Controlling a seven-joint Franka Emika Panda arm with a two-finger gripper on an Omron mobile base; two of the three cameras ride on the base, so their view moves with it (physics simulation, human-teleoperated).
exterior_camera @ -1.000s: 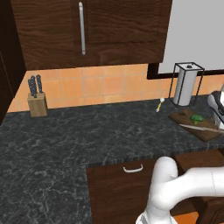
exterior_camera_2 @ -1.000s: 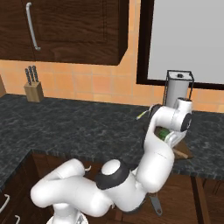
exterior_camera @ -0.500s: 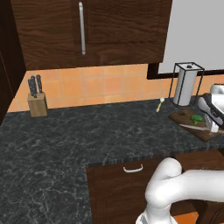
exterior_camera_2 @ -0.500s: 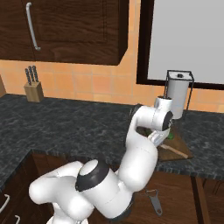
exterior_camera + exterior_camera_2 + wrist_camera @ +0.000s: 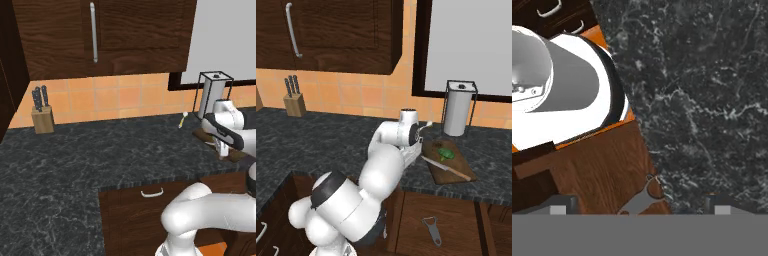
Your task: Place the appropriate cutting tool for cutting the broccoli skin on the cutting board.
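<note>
The dark brown cutting board [image 5: 456,169] lies on the counter at the right, near the front edge. The green broccoli [image 5: 445,154] sits on it, and a knife [image 5: 448,169] with a pale blade and brown handle lies flat across the board beside it. My gripper [image 5: 412,155] hangs left of the board, over the counter's front edge, pointing down. In the hand view its fingertips [image 5: 559,206] stand wide apart, open, with nothing held between them. From the left base view the gripper [image 5: 221,147] covers part of the board [image 5: 237,156].
A paper towel holder [image 5: 458,107] stands behind the board. A knife block [image 5: 293,97] is at the far left by the wall. A small pale utensil [image 5: 183,119] lies near the backsplash. A grey peeler-like tool [image 5: 432,231] lies low before the cabinet front [image 5: 602,170].
The hand has swung left, from above the board to beside it over the counter edge. The knife and broccoli stay on the board.
</note>
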